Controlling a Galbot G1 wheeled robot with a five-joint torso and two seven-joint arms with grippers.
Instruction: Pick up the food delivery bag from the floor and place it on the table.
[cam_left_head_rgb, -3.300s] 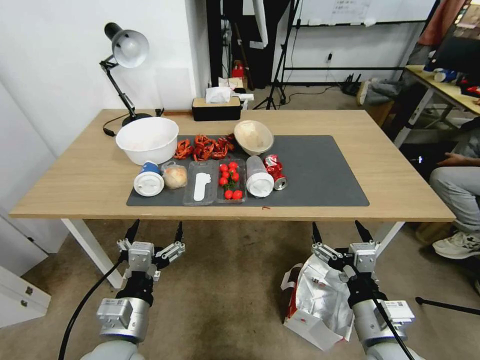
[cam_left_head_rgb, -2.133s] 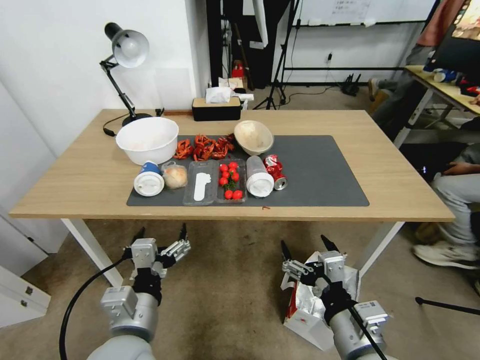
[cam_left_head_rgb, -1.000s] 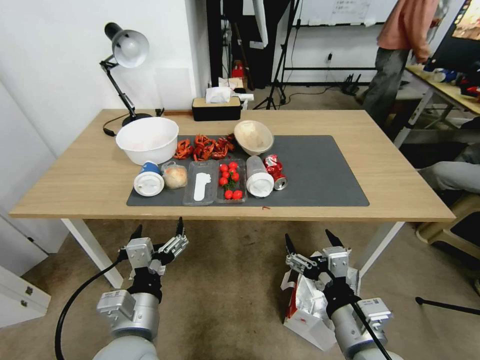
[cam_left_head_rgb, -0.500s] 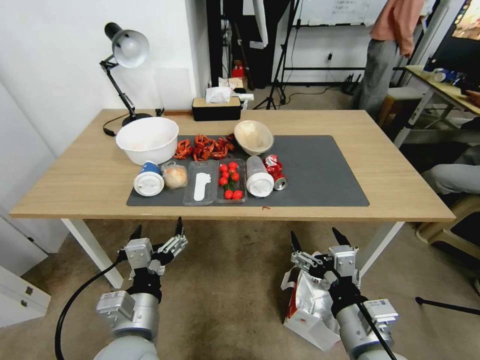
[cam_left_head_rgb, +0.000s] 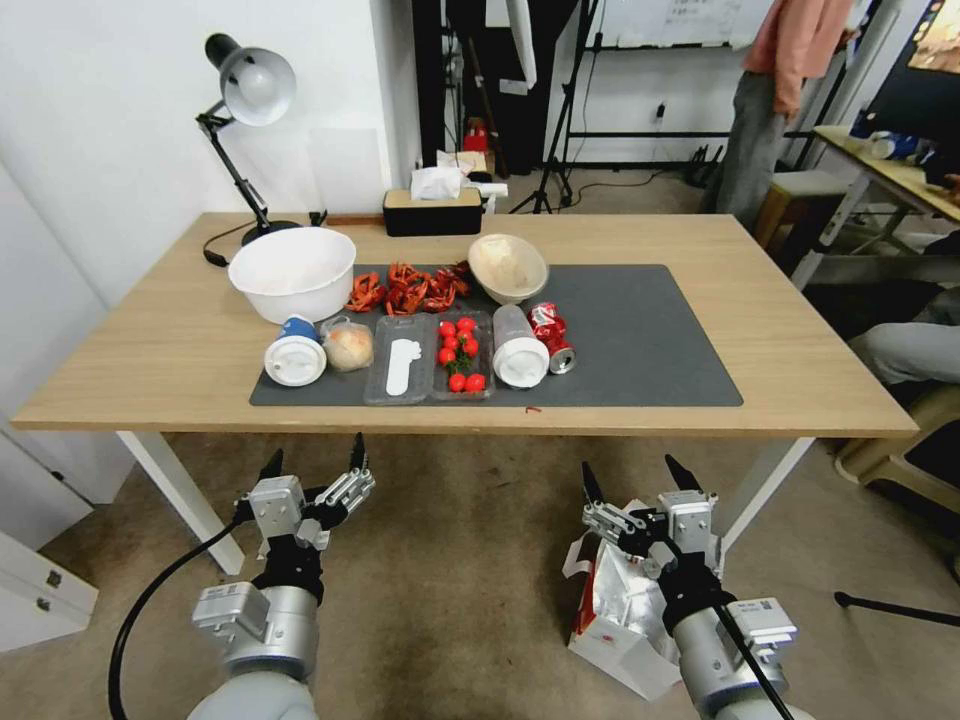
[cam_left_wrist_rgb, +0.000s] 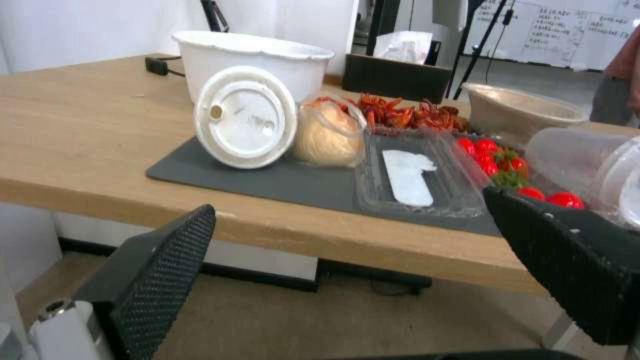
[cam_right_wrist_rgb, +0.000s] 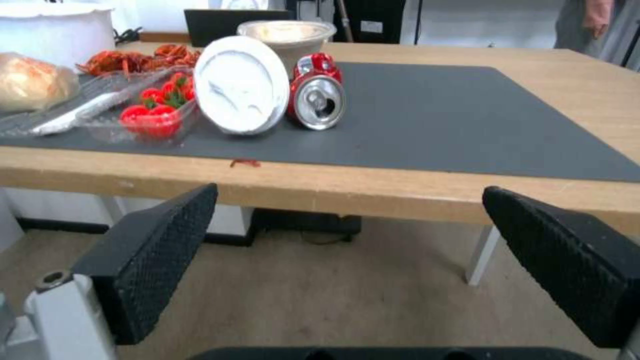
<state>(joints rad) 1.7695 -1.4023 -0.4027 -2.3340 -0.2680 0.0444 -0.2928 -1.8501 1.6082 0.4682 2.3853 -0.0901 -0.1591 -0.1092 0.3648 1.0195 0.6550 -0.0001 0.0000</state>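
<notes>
A brownish-grey carpeted floor (cam_left_head_rgb: 470, 590) runs under a large light-wood desk (cam_left_head_rgb: 160, 350) on white legs, with a dark grey mat (cam_left_head_rgb: 640, 340) laid across its middle. On the mat sit a big white bowl (cam_left_head_rgb: 292, 272), a pile of red crayfish (cam_left_head_rgb: 408, 288), a beige bowl (cam_left_head_rgb: 508, 266), a clear tray of cherry tomatoes (cam_left_head_rgb: 460, 356), a crushed red can (cam_left_head_rgb: 551, 338) lying on its side and two lidded cups tipped over. A black desk lamp (cam_left_head_rgb: 240, 95) and a tissue box (cam_left_head_rgb: 432, 210) stand along the far edge. The food delivery bag (cam_left_head_rgb: 625, 610) is on the floor by the desk's near right leg, its mouth open so the silver foil lining shows, with red side panels and a white handle at its left. The right hand (cam_left_head_rgb: 640, 478) hangs just above the bag's mouth, below the desk edge, its two black fingers spread wide and gripping nothing. The left hand (cam_left_head_rgb: 314, 462) is held over bare carpet near the desk's left leg, well apart from the bag, fingers likewise spread wide and empty.
</notes>
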